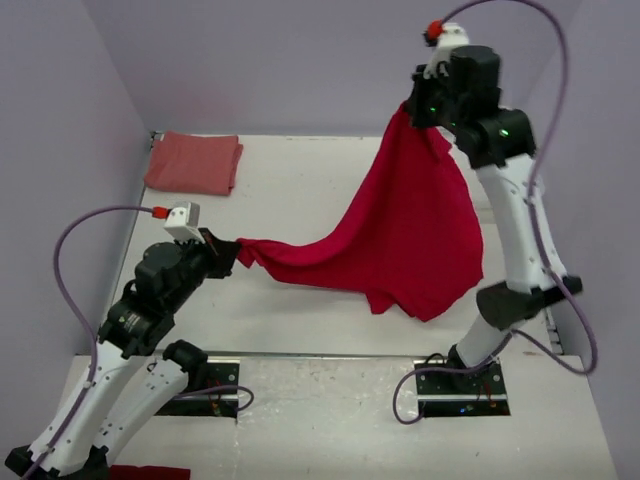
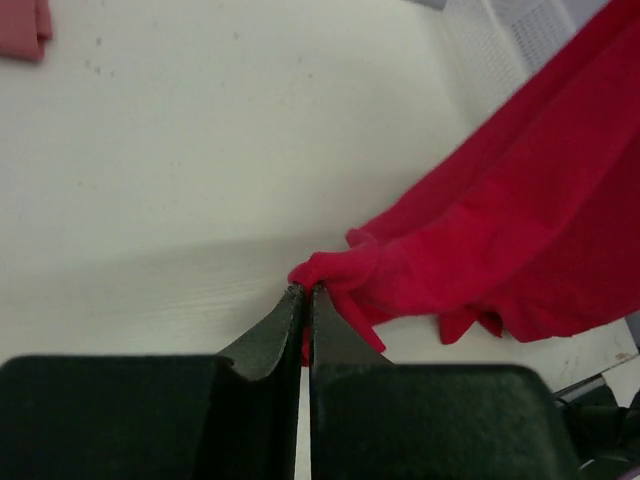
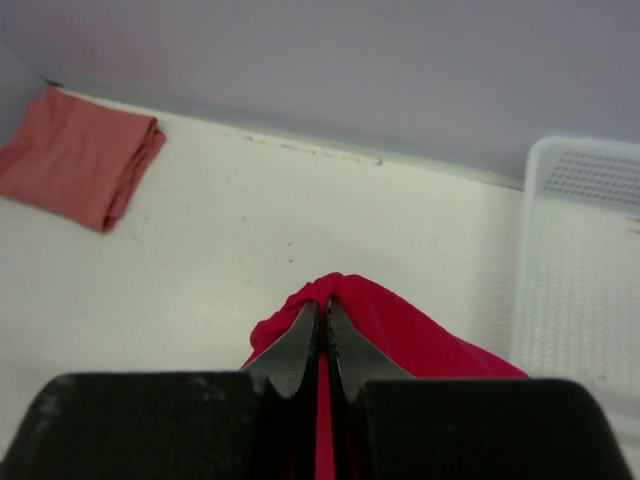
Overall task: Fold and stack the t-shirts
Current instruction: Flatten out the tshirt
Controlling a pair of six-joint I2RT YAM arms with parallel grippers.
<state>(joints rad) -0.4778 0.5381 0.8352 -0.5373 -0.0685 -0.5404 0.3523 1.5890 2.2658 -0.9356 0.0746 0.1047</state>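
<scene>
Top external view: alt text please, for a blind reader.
Both arms hold a bright red t-shirt: the right gripper lifts one end high, the left gripper pinches another lower. A folded salmon t-shirt lies on the table, far left.

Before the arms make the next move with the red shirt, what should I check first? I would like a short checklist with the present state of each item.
1. Left fingers shut on an edge of the red shirt, well above the table: ok.
2. Right fingers shut on the red shirt, held high: ok.
3. Red shirt spread flat between the two grips: not ok; it hangs bunched, and its lower part hangs above the table.
4. Which corners of the shirt are gripped: cannot tell.
5. Salmon shirt folded at the far left corner, apart from the red one: ok.
</scene>
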